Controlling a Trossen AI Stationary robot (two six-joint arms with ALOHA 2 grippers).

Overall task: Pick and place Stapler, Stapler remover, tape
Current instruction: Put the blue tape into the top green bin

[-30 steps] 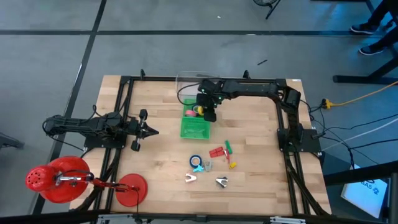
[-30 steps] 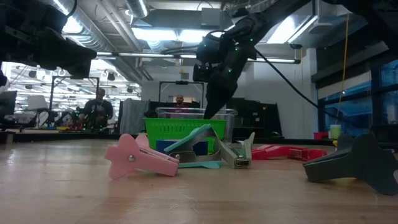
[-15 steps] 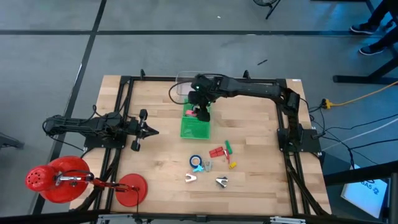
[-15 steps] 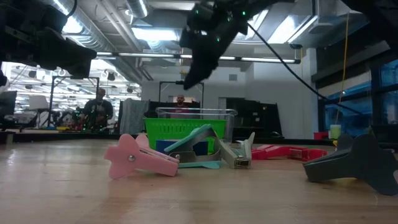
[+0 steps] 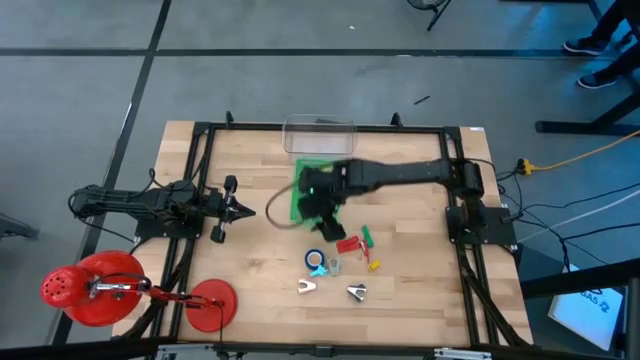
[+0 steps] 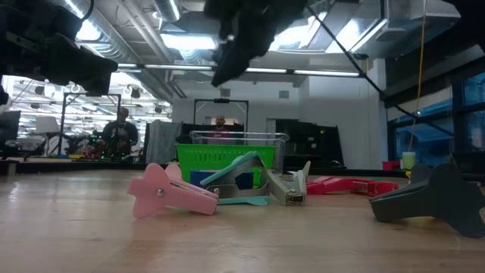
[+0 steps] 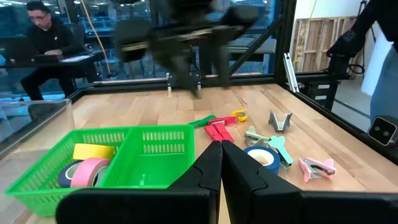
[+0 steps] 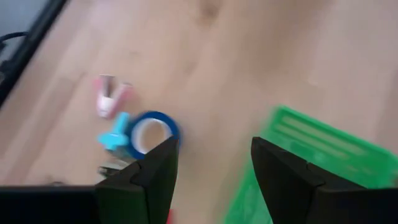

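My right gripper (image 5: 322,212) hangs open and empty above the near side of the green basket (image 5: 300,192); its two fingers (image 8: 155,171) frame a view of the blue tape roll (image 8: 152,134) lying flat on the table. In the left wrist view the basket (image 7: 155,149) holds a yellow roll (image 7: 93,151) and a pink roll (image 7: 87,171). The red stapler (image 5: 347,244) lies near the blue roll (image 5: 316,260). A pink staple remover (image 5: 307,287) and a grey one (image 5: 356,291) lie nearer the table's near edge. My left gripper (image 5: 245,210) waits shut at the table's left.
A clear plastic box (image 5: 318,135) stands at the far edge behind the basket. A teal remover (image 7: 273,144) lies beside the blue roll. Small green and yellow pieces (image 5: 368,250) lie right of the stapler. Bare wood spreads left of the basket. People sit in the room beyond.
My right gripper has risen from the basket's far part and swung toward the table's near edge, now over the basket's near side. In the low view it has climbed to the picture's top. The things on the table have stayed put.
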